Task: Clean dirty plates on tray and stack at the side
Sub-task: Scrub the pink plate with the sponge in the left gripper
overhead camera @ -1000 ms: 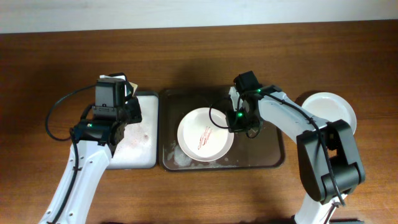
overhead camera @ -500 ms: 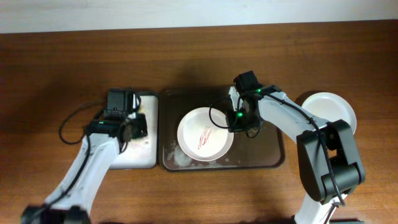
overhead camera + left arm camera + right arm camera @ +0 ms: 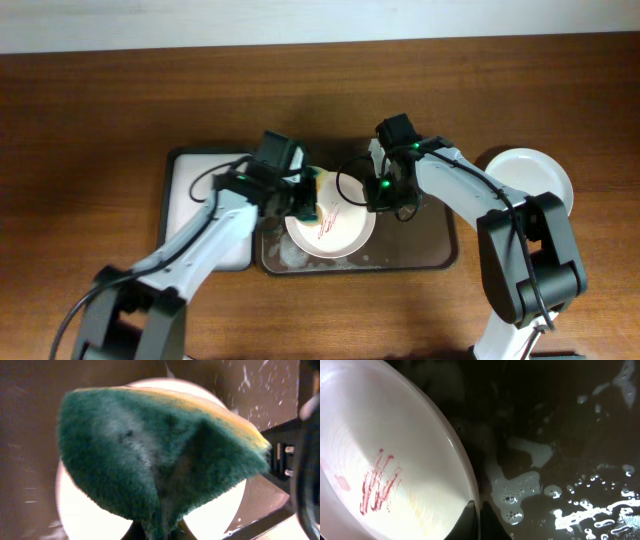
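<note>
On the tray (image 3: pixel 432 248), right fingers (image 3: pixel 465 527) grip the plate (image 3: pixel 340 228) rim

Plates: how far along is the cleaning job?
One looks done: a white plate sits beside the tray. In hand: right jaws grip the streaked plate while left jaws hold a sponge over it. Left: wiping its red streaks and stacking it.

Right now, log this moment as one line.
left tool: holds sponge over plate | right tool: pinches plate rim | plate: on tray, red streaks unwiped | side plate: right of tray
</note>
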`<state>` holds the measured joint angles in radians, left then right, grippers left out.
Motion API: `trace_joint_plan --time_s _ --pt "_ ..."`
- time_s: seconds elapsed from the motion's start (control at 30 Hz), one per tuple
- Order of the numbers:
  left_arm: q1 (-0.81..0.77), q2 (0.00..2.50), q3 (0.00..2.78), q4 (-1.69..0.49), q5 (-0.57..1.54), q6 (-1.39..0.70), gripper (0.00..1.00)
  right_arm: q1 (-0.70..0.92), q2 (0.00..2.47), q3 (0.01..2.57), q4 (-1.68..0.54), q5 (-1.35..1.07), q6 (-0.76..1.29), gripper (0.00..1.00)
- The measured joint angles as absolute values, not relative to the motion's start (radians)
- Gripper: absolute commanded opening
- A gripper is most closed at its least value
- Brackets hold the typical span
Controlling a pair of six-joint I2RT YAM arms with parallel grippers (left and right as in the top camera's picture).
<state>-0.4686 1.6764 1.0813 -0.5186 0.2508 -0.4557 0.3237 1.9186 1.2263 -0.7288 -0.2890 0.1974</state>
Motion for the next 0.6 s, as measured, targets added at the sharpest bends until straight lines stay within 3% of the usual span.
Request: trace_joint_plan --time_s 0.03,0.13,0.33,0.47,0.53,0.6 --pt "-0.503 1.703 1.081 -0.496 0.251 -0.491 0.00 0.323 1.919 1.227 -0.715 -0.289 0.206 0.27" --pt "-0.560 1.731 1.081 -0.477 0.250 -0.548 0.00 0.323 1.919 1.227 -0.648 -0.286 0.214 0.25" --pt "-0.575 1.745 1.081 -0.476 0.180 -0.646 0.00 0.323 1.919 1.226 -0.604 -0.262 0.315 0.05" --pt "-0.575 1.745 1.081 -0.476 0.160 -0.694 0.00 0.323 1.929 1.227 -0.615 -0.259 0.442 0.04" --pt "-0.575 1.745 1.081 -0.476 0.152 -0.717 0.00 0.323 1.930 1.227 -0.617 -0.259 0.476 0.14" --pt "-0.577 1.745 1.081 -0.476 0.141 -0.727 0.00 0.323 1.943 1.227 -0.632 -0.235 0.495 0.10"
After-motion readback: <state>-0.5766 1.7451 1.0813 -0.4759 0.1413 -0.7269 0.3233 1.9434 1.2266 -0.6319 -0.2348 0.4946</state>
